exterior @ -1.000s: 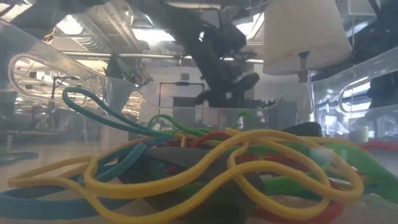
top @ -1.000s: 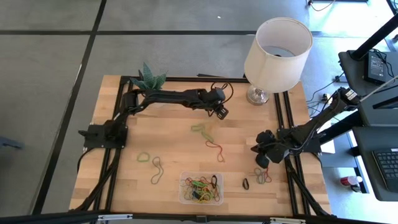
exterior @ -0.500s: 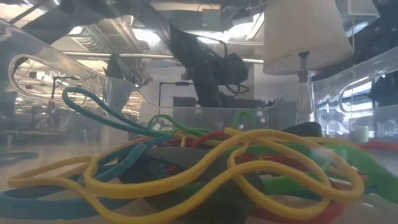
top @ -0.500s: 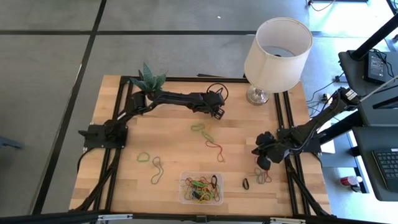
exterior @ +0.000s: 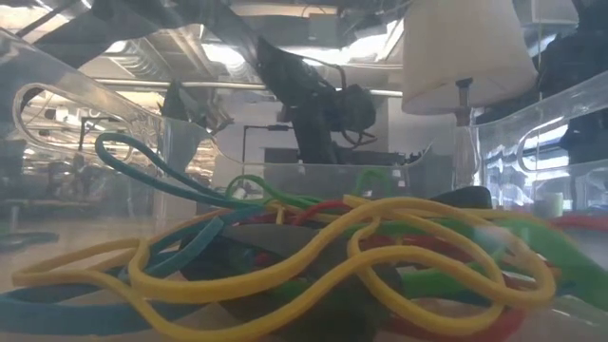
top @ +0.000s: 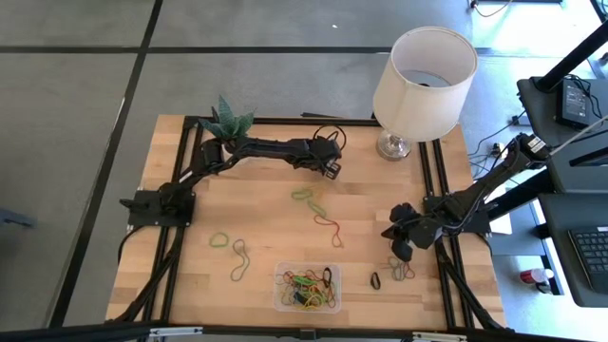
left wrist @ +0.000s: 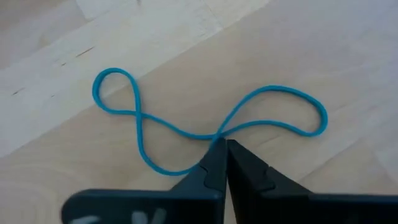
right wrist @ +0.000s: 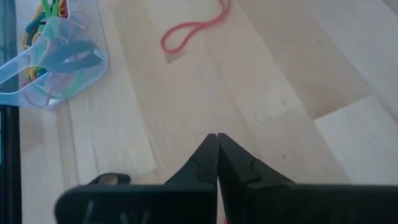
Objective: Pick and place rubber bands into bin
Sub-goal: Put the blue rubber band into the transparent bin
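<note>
Many thin colored rubber bands

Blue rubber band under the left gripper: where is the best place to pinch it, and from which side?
At the crossing of its figure-eight, coming from straight above. The blue rubber band lies flat on the wood, and its two strands meet there, so one pinch catches both. The left gripper is shut right on that crossing.

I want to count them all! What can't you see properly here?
- Rubber bands in the bin, high view: too small and tangled to count.
- Blue band, left wrist view: the shut left pincer hides whether it is pinched.
- Low view: the band pile blocks the table.
</note>
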